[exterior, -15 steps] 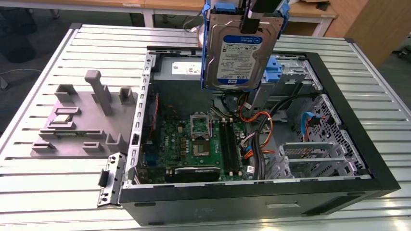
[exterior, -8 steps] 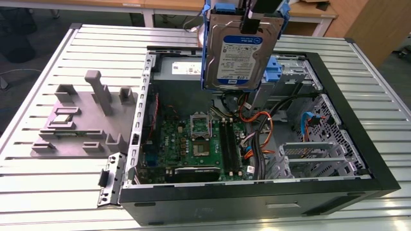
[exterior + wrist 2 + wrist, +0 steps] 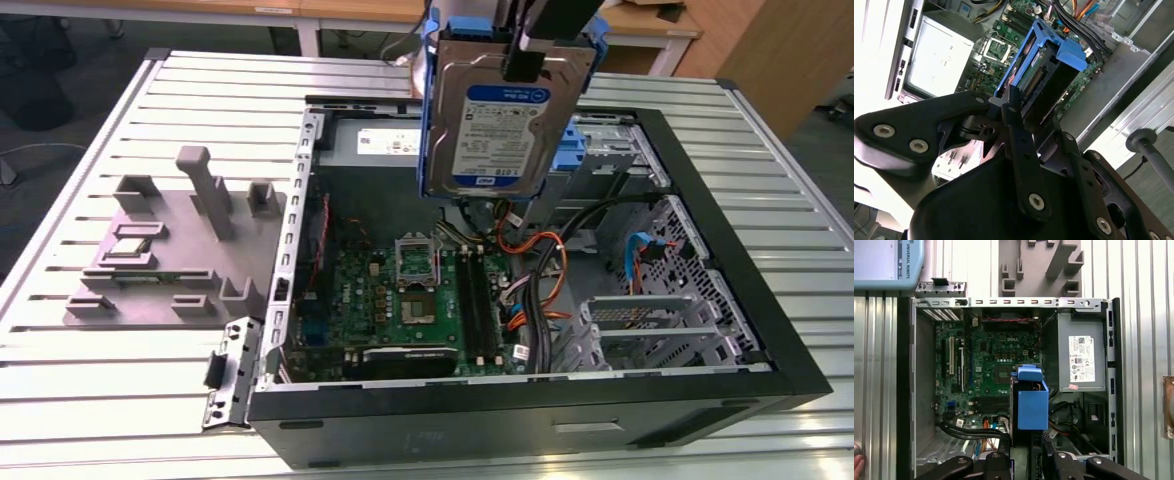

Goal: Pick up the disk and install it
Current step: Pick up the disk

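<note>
**Disk dangling over the open PC case**

So at this point the gripper (image 3: 534, 62) was clamped on the top end of the disk (image 3: 497, 125), fingers pinching it from both flat sides. The disk hung in the air above the open computer case (image 3: 534, 425), not touching anything inside. In the exterior view its long axis ran straight up and down, with the white-and-blue label face turned toward the camera and the blue carrier framing the edges. The free short end pointed down into the case, roughly over the gap between the power supply (image 3: 380, 142) and the metal drive cage (image 3: 625, 150), with the motherboard (image 3: 400, 300) below and nearer the camera.

In the first wrist view the disk (image 3: 1032, 407) showed end-on as a blue block over the board. In the second wrist view you could see the gripper (image 3: 1013, 102) biting the disk (image 3: 1046, 75) edge.

The case sat on a slatted metal surface (image 3: 107, 370), next to a gray fixture tray (image 3: 167, 255).
</note>
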Controlling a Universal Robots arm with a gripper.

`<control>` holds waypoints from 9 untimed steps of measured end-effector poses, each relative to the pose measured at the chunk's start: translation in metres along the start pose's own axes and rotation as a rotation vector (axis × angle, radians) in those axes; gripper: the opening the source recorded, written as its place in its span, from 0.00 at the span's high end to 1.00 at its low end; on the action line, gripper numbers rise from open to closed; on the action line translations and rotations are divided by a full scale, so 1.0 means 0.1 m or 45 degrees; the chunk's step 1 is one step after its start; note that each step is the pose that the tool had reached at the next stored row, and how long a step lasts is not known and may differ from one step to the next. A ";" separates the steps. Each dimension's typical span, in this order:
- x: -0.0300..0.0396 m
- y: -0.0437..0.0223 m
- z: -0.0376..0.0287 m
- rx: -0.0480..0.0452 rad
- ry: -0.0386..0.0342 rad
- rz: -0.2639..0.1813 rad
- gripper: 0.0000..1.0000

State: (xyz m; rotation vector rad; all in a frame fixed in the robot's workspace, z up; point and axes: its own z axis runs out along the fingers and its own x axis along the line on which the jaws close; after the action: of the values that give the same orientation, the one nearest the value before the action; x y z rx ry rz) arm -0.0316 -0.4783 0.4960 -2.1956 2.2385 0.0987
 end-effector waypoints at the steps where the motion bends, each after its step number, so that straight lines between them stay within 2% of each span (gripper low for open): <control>1: 0.025 -0.001 0.000 0.000 0.0000 0.000 0.65; 6: 0.140 -0.003 0.001 0.000 0.0001 0.000 0.65; 9: 0.166 -0.003 0.002 0.001 0.0002 0.000 0.65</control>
State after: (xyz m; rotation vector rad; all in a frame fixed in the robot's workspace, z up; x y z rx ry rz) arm -0.0316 -0.4949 0.4951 -2.1954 2.2385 0.0981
